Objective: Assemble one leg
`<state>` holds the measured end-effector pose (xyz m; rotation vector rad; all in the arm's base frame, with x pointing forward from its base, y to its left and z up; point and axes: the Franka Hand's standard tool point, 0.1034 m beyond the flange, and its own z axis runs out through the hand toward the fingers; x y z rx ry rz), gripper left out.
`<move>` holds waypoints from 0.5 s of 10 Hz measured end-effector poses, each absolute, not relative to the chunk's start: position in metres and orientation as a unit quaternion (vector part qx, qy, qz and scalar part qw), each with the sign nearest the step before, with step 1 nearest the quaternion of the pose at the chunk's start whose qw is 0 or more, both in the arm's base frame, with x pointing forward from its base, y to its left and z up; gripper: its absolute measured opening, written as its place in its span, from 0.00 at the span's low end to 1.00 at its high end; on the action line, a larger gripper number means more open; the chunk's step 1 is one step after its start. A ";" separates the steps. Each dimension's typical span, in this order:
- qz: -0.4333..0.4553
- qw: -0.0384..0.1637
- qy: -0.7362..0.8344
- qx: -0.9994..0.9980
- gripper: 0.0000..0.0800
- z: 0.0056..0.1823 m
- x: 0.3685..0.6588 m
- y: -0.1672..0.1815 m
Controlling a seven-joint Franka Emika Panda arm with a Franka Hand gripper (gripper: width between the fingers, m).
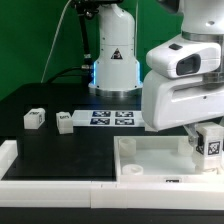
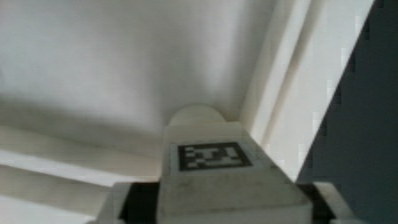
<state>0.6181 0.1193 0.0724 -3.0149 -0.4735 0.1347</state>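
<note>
My gripper [image 1: 208,150] is shut on a leg [image 1: 210,143], a stubby white post with a black-and-white tag, and holds it over the near right corner of the large white square panel [image 1: 150,160]. In the wrist view the leg [image 2: 214,150] fills the space between my fingers [image 2: 139,205], with its tip pointing at the panel's flat inside, beside the raised rim [image 2: 294,70]. Two more legs [image 1: 34,118] [image 1: 64,121] lie on the black table at the exterior view's left.
The marker board [image 1: 112,118] lies flat behind the panel. The robot base [image 1: 112,60] stands at the back. A white rail [image 1: 60,190] runs along the table's near edge.
</note>
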 end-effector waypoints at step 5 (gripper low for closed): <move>0.043 0.042 0.073 -0.996 0.37 0.071 0.618 0.122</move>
